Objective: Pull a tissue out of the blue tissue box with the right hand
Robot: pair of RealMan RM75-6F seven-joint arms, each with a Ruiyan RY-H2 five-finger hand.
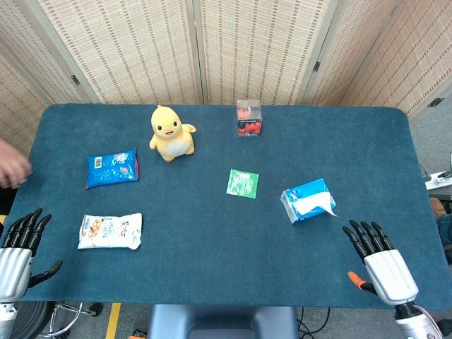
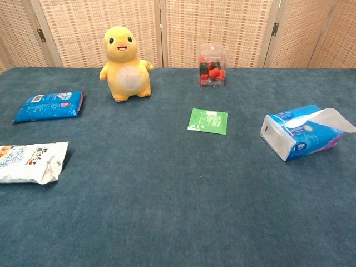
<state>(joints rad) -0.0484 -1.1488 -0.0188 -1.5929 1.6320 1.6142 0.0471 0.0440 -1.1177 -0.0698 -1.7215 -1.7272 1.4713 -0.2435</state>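
The blue tissue box [image 1: 305, 199] lies flat at the table's right, with a white tissue [image 1: 319, 205] sticking out of its slot toward the right. The chest view shows the same box [image 2: 300, 138] and its tissue [image 2: 332, 119] at the right edge. My right hand [image 1: 378, 263] hovers near the table's front right corner, fingers spread and empty, well short of the box. At the front left corner my left hand [image 1: 20, 251] is open too, holding nothing. Neither hand appears in the chest view.
A yellow plush toy [image 1: 170, 133] and a clear box of red items [image 1: 248, 118] stand at the back. A green sachet [image 1: 242, 183] lies mid-table. A blue packet [image 1: 111, 168] and a white snack bag [image 1: 110, 231] lie at left. A person's hand [image 1: 13, 169] shows at the left edge.
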